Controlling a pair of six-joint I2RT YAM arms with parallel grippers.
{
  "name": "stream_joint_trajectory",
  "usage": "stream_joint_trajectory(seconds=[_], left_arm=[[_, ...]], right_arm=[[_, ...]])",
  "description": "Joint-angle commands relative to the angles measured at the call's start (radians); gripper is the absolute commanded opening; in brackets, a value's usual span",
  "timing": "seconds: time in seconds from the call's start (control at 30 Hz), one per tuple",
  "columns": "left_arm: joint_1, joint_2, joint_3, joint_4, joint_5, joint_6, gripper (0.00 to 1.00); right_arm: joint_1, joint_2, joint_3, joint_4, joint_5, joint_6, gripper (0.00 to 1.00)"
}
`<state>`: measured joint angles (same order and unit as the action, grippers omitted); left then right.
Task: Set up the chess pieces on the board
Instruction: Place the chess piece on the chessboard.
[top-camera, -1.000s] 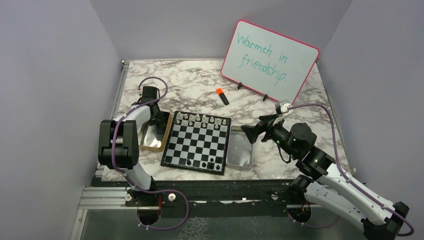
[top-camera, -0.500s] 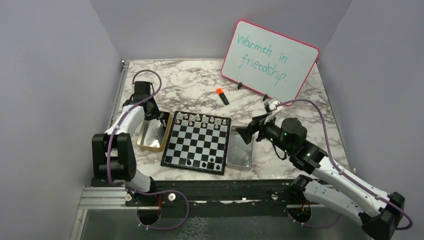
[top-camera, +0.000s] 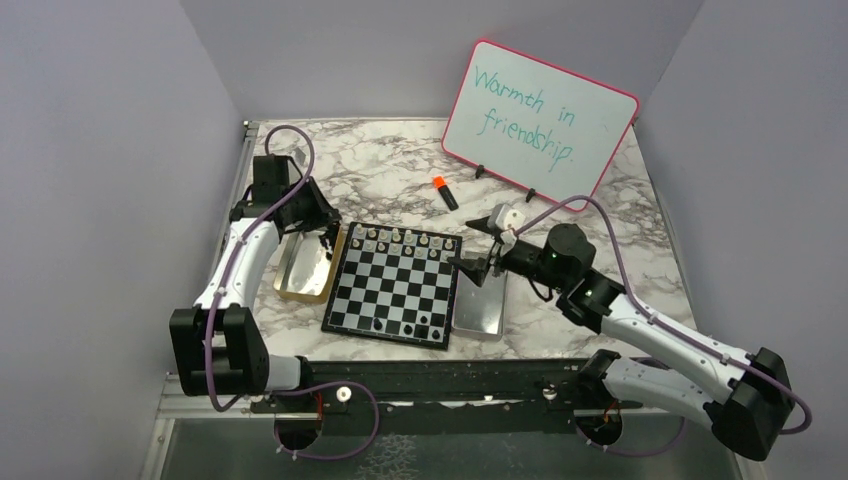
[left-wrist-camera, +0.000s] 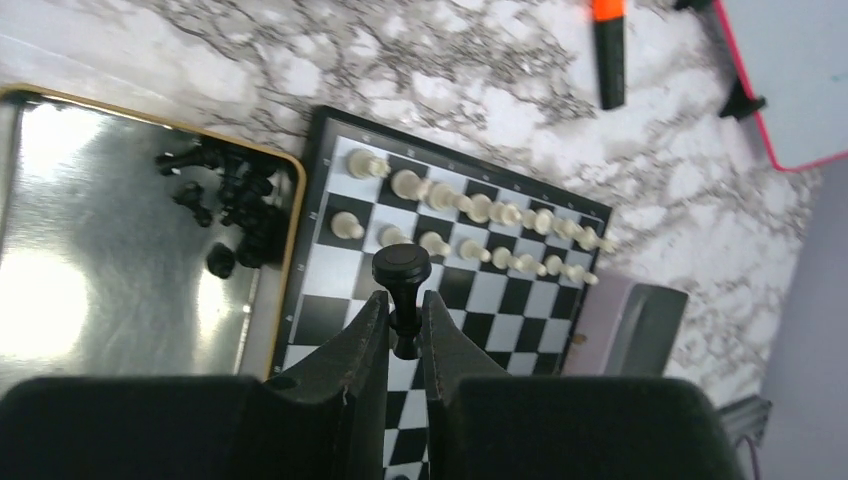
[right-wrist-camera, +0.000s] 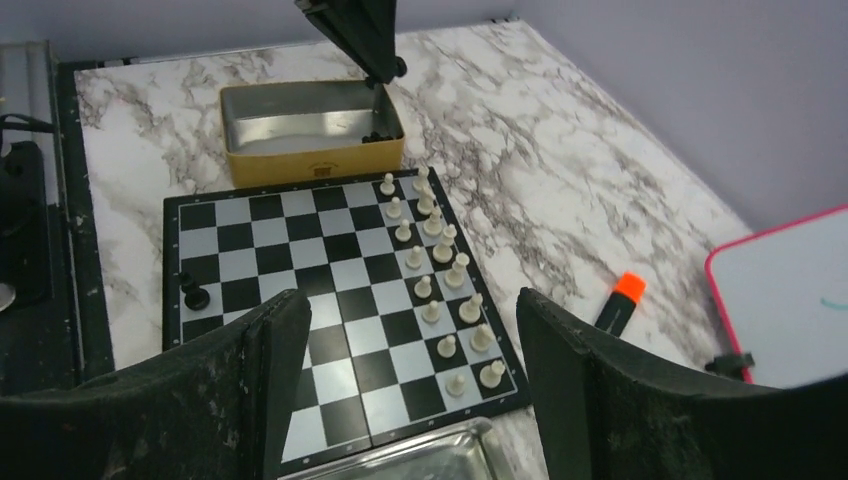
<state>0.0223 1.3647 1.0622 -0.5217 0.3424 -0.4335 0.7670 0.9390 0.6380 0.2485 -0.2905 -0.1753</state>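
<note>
Looks like robot lab test cell. Boxed in on three sides by plain lilac-grey panels (top-camera: 100, 150). Marble-print tabletop (top-camera: 390, 165), aluminium frame rail (top-camera: 200, 400) along near edge, left arm (top-camera: 240, 265) and right arm (top-camera: 660, 335) mounted there, purple cables (top-camera: 590, 200) looping loose. Staged props: chessboard (top-camera: 395, 285), gold tray (top-camera: 300, 275), silver tray (top-camera: 482, 312), orange-capped marker (top-camera: 445, 192), pink-rimmed whiteboard (top-camera: 540, 115) propped at back, handwritten "Warmth in friendship."

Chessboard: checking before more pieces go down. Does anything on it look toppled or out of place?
Nothing stands out. The white pieces stand upright in two straight rows on the chessboard; no piece looks toppled.
</note>
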Motion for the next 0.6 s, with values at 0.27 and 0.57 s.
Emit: stream_joint_trajectory(seconds=[0.27,0.57], left_arm=[[-0.021,-0.117,-0.133,0.001,0.405,-0.077,0.14],[-0.021,-0.347,-0.387,0.38,0.475,-0.527,0.13]], right_arm=[[0.229,0.309,0.036,0.252,0.005,-0.615,0.72],[0.309,0.548,0.113,0.664,0.315,-0.197,0.61]])
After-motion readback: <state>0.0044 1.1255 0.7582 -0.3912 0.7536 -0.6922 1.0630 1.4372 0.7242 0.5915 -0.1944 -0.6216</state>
